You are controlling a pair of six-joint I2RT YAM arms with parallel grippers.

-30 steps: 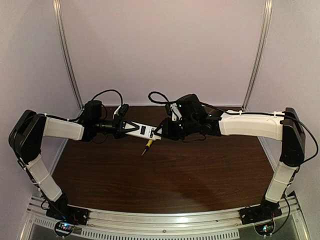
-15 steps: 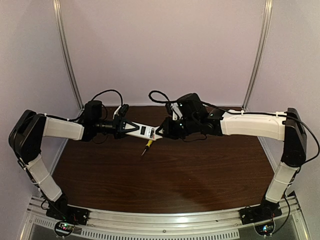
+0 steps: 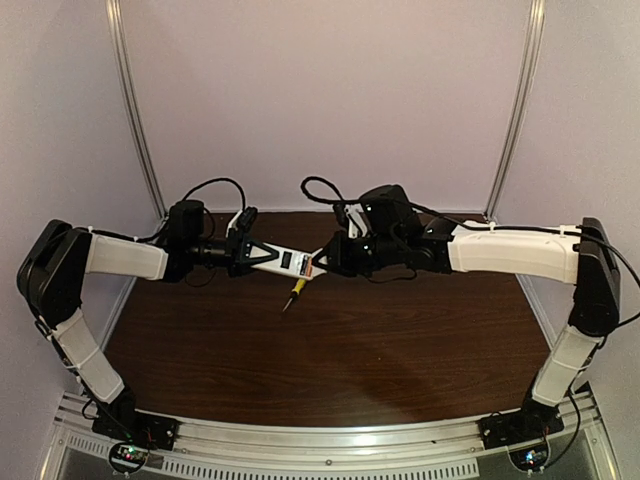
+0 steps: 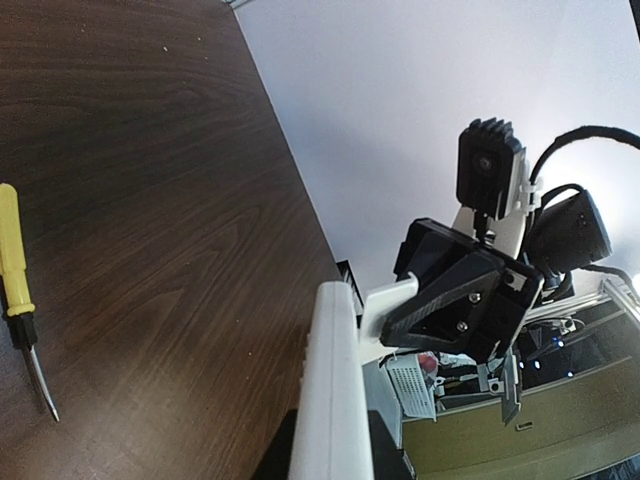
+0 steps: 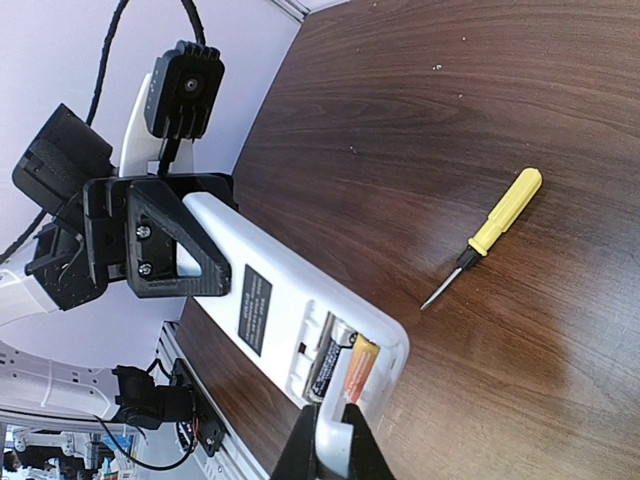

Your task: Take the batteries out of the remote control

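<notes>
Remote was held up off the bench, near the back, spanning the gap between the two hands. Left hand was clamped on the remote's left end, fingers narrow around the body. The compartment at the other end was open. Both batteries sat inside side by side, dark one next to the orange-copper one, lying lengthwise along the remote. Neither was out.

Right hand was pinched on a small white cover, right at the remote's open end. Couldn't tell whether cover and remote were touching. Left wrist view showed the remote edge-on, with the cover sticking out of the right hand's fingers toward it. The side with the black label and open compartment faced the right wrist camera.

Screwdriver lay flat on the bench below the remote, yellow handle toward the back, tip toward the near edge, apart from both hands.
</notes>
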